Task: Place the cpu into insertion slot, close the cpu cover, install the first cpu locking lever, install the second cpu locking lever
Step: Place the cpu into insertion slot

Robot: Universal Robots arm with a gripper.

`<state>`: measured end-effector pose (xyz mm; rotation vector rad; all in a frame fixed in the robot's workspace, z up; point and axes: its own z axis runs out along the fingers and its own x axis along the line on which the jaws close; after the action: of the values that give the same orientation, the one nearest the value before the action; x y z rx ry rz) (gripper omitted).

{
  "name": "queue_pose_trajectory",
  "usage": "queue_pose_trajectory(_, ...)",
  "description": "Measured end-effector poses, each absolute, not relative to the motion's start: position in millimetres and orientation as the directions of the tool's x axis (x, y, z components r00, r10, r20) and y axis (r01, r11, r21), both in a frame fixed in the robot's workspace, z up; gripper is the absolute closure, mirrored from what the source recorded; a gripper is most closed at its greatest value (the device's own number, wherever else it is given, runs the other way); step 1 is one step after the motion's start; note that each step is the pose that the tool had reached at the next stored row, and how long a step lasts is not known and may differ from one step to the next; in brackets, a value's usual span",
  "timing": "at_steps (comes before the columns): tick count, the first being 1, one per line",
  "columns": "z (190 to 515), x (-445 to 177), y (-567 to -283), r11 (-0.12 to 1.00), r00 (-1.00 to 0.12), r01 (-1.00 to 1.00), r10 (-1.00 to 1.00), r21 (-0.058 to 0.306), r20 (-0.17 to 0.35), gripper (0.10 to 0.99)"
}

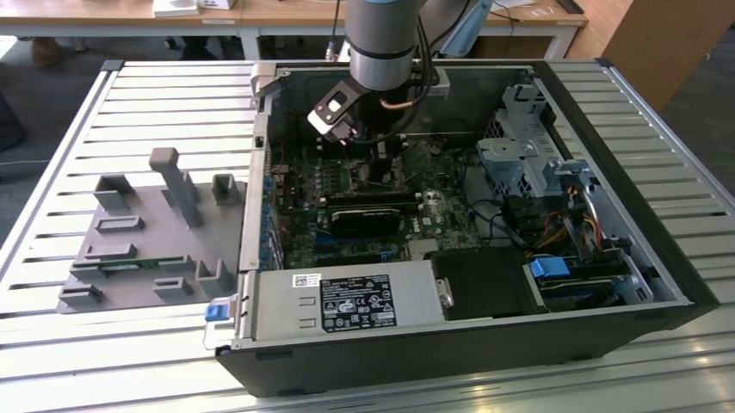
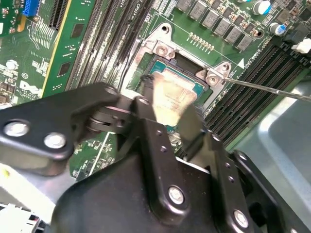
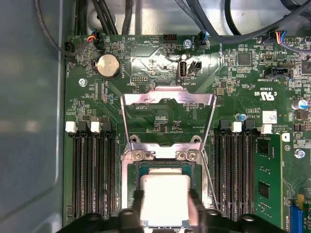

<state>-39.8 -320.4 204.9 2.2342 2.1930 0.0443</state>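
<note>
The cpu (image 3: 165, 194), a small square chip with a pale metallic top, sits between my gripper's (image 3: 166, 208) two black fingers, in the insertion slot (image 3: 146, 169) on the green motherboard. In the second wrist view the cpu (image 2: 171, 94) rests in the slot (image 2: 156, 67), with the gripper (image 2: 170, 119) open around its edges. The cpu cover (image 3: 167, 97), a silver frame with a square window, is swung open and lies back beyond the slot. A thin locking lever (image 2: 265, 88) sticks out beside the slot. In the exterior view the gripper (image 1: 370, 155) is inside the computer case.
Black memory slots (image 3: 92, 174) flank the socket on both sides. A black card (image 1: 365, 215) lies across the board, with a power supply (image 1: 344, 303) at the case's front. A grey fixture plate (image 1: 138, 249) rests on the slatted table at the exterior view's left.
</note>
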Motion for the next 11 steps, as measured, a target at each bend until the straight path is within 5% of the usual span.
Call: queue_pose_trajectory(11, 206.2, -39.8, -320.4, -0.019, 0.019, 0.999, 1.0, 0.027, 0.011, 0.969)
